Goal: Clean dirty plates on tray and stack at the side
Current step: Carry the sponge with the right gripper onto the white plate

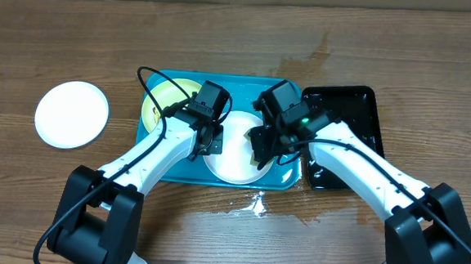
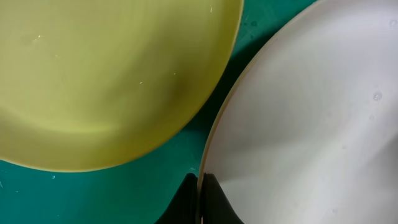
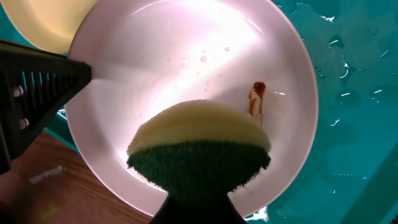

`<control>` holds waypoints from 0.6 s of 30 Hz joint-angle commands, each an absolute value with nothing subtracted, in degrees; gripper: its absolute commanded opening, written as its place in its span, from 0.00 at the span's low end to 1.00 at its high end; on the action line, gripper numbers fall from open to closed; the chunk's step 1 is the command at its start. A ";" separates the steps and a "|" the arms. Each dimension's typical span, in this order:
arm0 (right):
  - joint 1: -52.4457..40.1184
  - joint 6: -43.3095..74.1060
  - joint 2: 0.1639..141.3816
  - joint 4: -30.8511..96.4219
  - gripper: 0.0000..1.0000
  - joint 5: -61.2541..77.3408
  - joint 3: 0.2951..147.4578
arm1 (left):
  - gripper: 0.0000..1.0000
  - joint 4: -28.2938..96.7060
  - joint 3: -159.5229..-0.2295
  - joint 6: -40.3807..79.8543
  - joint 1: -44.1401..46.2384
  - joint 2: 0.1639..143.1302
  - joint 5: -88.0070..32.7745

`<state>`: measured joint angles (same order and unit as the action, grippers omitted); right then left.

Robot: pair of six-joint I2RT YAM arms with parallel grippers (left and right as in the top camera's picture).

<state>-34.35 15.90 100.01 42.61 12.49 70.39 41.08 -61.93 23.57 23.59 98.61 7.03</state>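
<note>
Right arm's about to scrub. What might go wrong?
The left gripper pinches the white plate only at its rim, so pressure from the sponge may twist it loose. The red-brown smear lies beside the sponge, so a short stroke may miss it. The wet tray may let the plate slide.

Three plates (image 1: 72, 115) (image 1: 238, 161) (image 1: 168, 91), two trays (image 1: 247, 82) (image 1: 360, 103), one sponge (image 3: 199, 146), two arms (image 1: 148, 155) (image 1: 364, 168).

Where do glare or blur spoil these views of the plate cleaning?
Right wrist: strong glare washes out the middle of the white plate, though the reddish smear is readable; the sponge looks soft, being so close. Left wrist: the yellow-green plate and the left gripper are in focus. Overhead: sharp and evenly lit, with small glints off water on the table.
</note>
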 commanded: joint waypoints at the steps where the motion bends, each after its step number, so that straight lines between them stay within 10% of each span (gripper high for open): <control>1: -36.53 19.84 101.10 40.49 0.04 6.11 71.96 | 0.04 41.71 -63.02 24.47 23.59 99.59 7.42; 10: -38.94 20.05 106.63 35.31 0.07 5.58 71.96 | 0.04 41.82 -63.02 24.45 23.59 99.59 7.44; 16: -38.94 20.01 106.76 36.03 0.53 5.58 71.96 | 0.04 41.85 -63.02 24.45 23.59 99.59 7.44; 18: -38.87 20.01 106.76 36.03 0.53 5.56 71.96 | 0.04 41.87 -63.00 24.45 23.59 99.59 7.44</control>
